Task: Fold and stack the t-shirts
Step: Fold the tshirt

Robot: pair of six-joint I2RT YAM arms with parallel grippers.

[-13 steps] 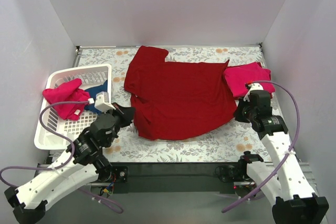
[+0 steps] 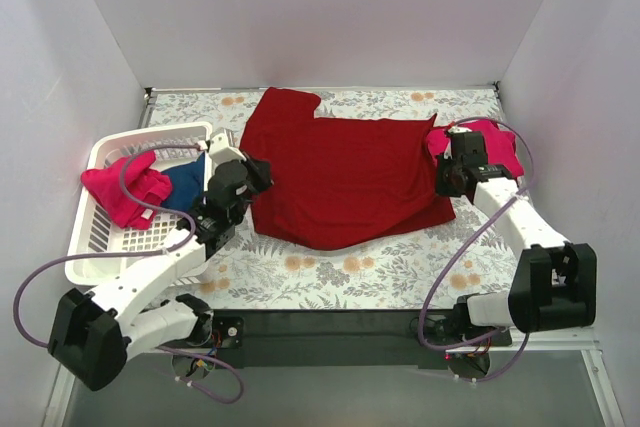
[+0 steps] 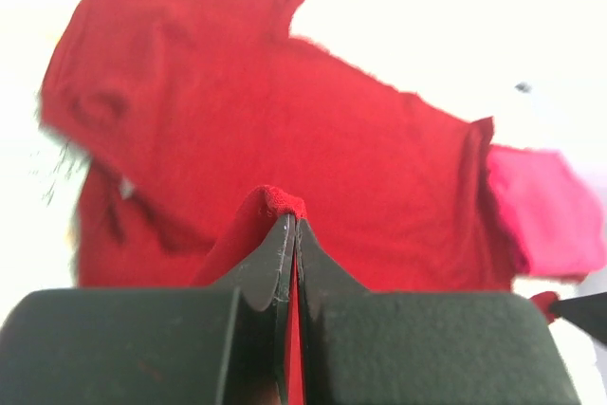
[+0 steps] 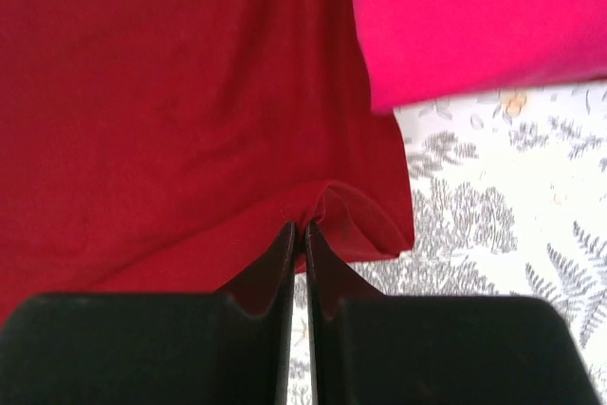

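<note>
The left gripper (image 3: 294, 222) and the right gripper (image 4: 303, 228), fingers closed, each pinch a fold at opposite side edges of the large dark red cloth t-shirt (image 2: 340, 172).

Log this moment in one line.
left gripper: shut on dark red t-shirt | right gripper: shut on it too | folded pink t-shirt: far right

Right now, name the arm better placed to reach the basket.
Left, probably: the left gripper is beside the basket, while the right gripper is across the dark red shirt.
</note>
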